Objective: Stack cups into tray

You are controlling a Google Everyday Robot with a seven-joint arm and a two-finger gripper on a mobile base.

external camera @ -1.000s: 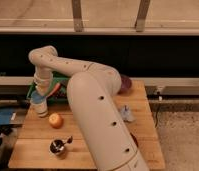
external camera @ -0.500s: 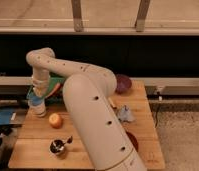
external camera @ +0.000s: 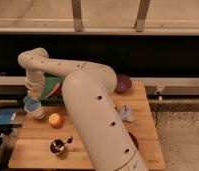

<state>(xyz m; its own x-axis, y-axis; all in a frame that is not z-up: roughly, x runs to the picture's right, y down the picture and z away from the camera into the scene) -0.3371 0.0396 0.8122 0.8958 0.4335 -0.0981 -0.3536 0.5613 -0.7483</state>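
Observation:
My gripper (external camera: 33, 100) hangs at the end of the white arm, over the table's left edge. It is opening around the light-blue cup (external camera: 29, 104). The white cup (external camera: 38, 113) sits right under the blue one and touches it; I cannot tell whether they are nested. The green tray (external camera: 52, 86) lies at the table's back left, just behind the gripper, and the arm hides much of it. Something orange-red lies inside the tray.
An orange fruit (external camera: 55, 120) lies right of the cups. A metal cup with a utensil (external camera: 58, 146) stands near the front. A purple bowl (external camera: 124, 83) is at the back right and a pale crumpled object (external camera: 124, 114) at mid right. The arm's bulk covers the table's middle.
The gripper has moved left and slightly down, and both cups have moved with it, away from the tray's front and toward the table's left edge.

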